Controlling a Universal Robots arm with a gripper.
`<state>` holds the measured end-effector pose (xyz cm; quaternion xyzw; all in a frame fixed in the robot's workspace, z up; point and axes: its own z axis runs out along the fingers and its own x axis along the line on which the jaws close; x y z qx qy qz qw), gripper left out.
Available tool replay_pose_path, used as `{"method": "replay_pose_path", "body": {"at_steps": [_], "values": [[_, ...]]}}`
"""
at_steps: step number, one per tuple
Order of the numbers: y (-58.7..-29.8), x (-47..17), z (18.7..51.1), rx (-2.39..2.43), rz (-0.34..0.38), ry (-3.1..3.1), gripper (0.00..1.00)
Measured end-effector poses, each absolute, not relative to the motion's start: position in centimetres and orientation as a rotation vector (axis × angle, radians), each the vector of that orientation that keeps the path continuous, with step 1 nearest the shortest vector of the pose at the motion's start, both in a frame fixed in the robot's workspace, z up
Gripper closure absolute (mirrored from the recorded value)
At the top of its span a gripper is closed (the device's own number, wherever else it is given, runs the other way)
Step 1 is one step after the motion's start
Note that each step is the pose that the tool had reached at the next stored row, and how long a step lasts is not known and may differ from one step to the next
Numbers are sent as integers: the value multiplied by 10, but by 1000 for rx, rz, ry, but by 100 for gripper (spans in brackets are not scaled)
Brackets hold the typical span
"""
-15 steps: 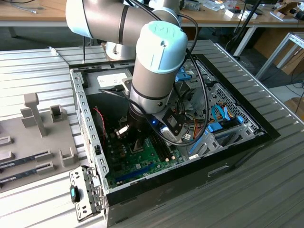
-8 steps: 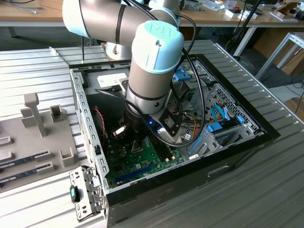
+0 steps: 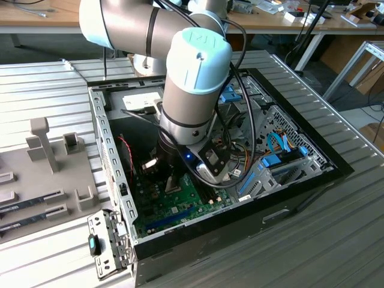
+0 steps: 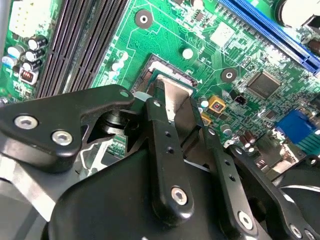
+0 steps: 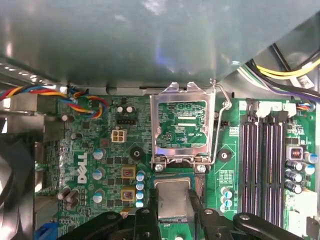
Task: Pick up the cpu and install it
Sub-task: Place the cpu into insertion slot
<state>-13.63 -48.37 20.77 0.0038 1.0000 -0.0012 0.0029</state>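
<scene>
Clamps the cpu [image 5: 172, 204] between the two black fingers [image 5: 146, 220] of the gripper [image 5: 173, 196], pads pressed against opposite edges of the chip, silvery lid facing up. Holds it level, right at the open CPU socket [image 5: 175, 173] near the middle of the motherboard [image 5: 107, 150]. Impossible to tell whether seated or just above the contacts. Same grip in the second wrist view: cpu [image 4: 172, 95] a bright metal sliver between the fingers [image 4: 162, 150], with the dark frame of the socket [image 4: 167, 67] peeking out past its far edge.

Just beyond the socket in the first wrist view: hinged metal load plate [image 5: 179, 152] swung open, wire retention lever [image 5: 216, 130] raised beside it. To one side of the socket, long black memory slots [image 5: 262, 165] running parallel toward the board's edge. To the other side, small capacitors [image 5: 98, 174] and a bundle of coloured wires [image 5: 75, 100] near the board's corner. Along another edge of the board, in the second wrist view, a blue expansion slot [image 4: 265, 30].

In the exterior view, reaches down with the arm [image 3: 192, 78] into the open computer case [image 3: 240, 222], wrist low over the green board. Case lying flat near the middle of the slatted metal bench [image 3: 336, 240]. Toward the bench's edge at the exterior view's left, beside the case, a grey fixture tray [image 3: 42, 144] with two memory sticks [image 3: 33, 201] lying in its holders.
</scene>
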Motion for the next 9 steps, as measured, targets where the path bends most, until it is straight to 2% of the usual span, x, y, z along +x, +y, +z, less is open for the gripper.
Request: {"method": "replay_pose_path", "body": {"at_steps": [9], "values": [[-484,-136,208,-153,-3,3132,65]]}}
